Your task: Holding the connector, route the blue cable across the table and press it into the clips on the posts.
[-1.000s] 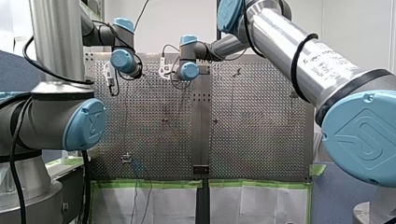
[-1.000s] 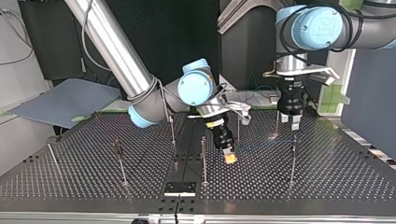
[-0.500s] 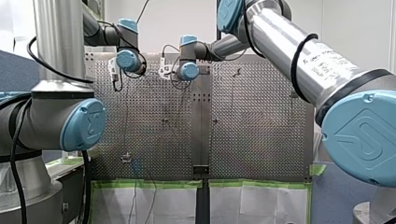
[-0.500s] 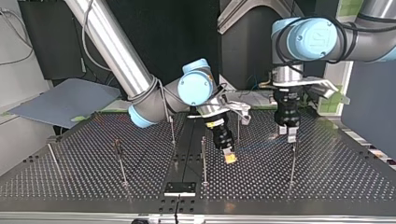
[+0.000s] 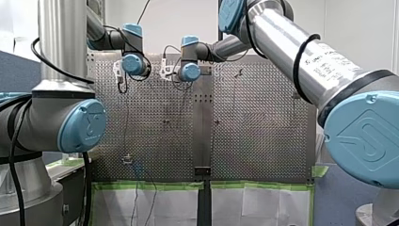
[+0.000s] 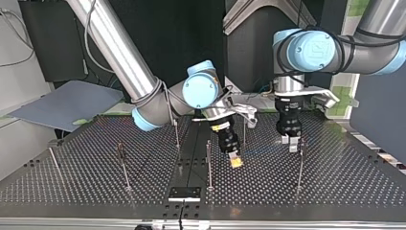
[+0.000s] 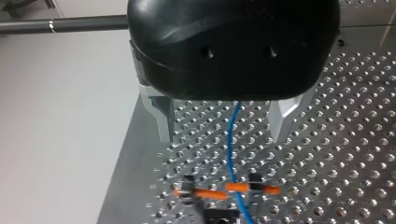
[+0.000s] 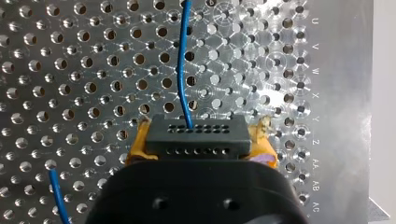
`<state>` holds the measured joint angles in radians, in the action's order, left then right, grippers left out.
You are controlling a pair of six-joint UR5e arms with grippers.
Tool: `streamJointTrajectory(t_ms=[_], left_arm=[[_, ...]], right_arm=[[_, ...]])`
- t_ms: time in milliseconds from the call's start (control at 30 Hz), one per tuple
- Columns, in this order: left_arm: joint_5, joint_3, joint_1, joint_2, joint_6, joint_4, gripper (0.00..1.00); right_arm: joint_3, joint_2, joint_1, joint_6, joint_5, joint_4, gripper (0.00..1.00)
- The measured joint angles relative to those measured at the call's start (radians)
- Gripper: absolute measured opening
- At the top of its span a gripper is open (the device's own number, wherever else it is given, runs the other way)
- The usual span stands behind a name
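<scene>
Now, step: as I judge it, bringing a run of the blue cable point(image 8: 181, 60) to a clip point(image 7: 226, 189) and pressing it in. The routing looks to be at an early stage.
Right hand point(image 8: 200, 148): clenched on the black connector point(image 8: 196, 135), with a yellow pad at each of its ends. The cable leaves the connector's face and runs ahead over the perforated desk point(image 8: 70, 70).
Left hand point(image 7: 223, 134): released, metal fingers spread wide, hanging above the desk. The cable passes below the gap between them and touches neither.
Clip: just ahead of the left hand, dark with orange bars. The cable crosses it, but I cannot tell whether it is seated.
Places: in the top view the right hand sits low near the middle, tilted. The left hand stands upright to its right, just beside the top of a thin post point(image 6: 300, 165) at the near right.
Doing it well: hold the connector firm so the line is lightly taut. Centre the left fingers over the cable and close only when it lies squarely between them. Then push straight down along the clip's slot, not sideways.
Risk: a slack or twisted cable may slide off beside the clip. Pulling too hard could tug the connector out of the pads or bend the thin post.
</scene>
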<state>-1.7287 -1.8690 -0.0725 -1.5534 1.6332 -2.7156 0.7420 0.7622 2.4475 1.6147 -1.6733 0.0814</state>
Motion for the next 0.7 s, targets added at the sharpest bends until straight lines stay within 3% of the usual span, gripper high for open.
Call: streamJointTrajectory(t_ms=[267,700], left_arm=[[-0.022,0.046,-0.010,-0.033,-0.004,0.008,1.00],[-0.015,0.090,-0.017,-0.098,-0.017,0.026,1.00]], right_arm=[[0.000,-0.001,0.000,0.001,0.000,0.000,0.00],[0.000,-0.001,0.000,0.000,0.001,0.000,0.00]])
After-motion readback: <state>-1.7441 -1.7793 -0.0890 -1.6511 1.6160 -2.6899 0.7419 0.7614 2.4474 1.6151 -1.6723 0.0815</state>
